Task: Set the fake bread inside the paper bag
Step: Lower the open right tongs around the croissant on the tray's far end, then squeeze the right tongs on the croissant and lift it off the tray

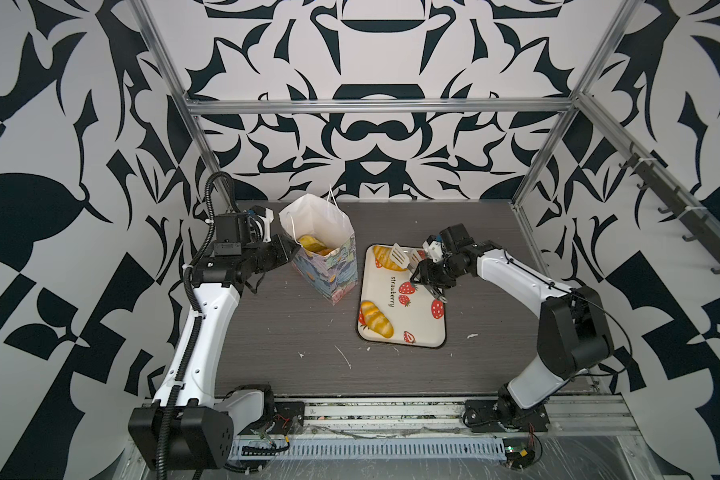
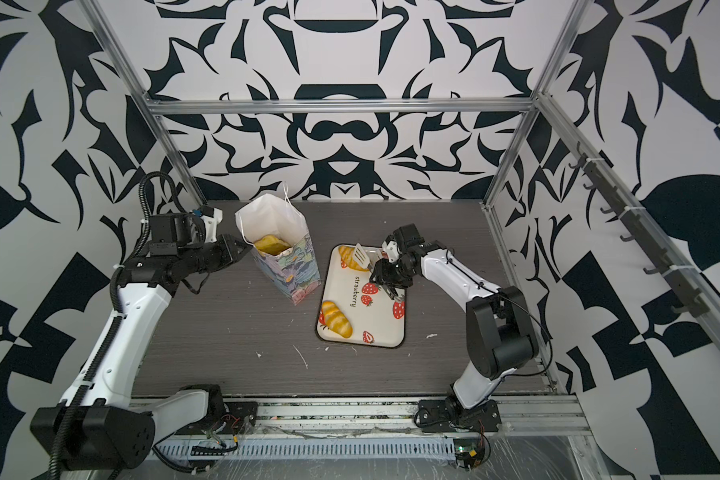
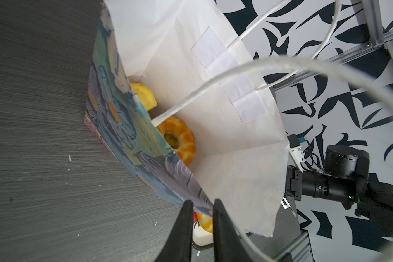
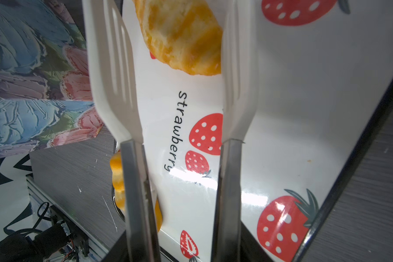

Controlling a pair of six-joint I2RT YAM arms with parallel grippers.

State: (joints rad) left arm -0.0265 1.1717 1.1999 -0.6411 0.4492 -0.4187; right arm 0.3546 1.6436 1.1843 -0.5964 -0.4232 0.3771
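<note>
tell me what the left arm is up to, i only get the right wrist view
Observer: The left gripper is shut on the paper bag, pinching the rim on the bag's left side in a top view.
Operator: is the bag standing
Observer: Yes, in both top views it stands upright with its mouth open, left of the tray that your tongs hang over.
Operator: anything in it yet
Observer: The left wrist view shows a ring doughnut and at least one more pastry inside.
</note>
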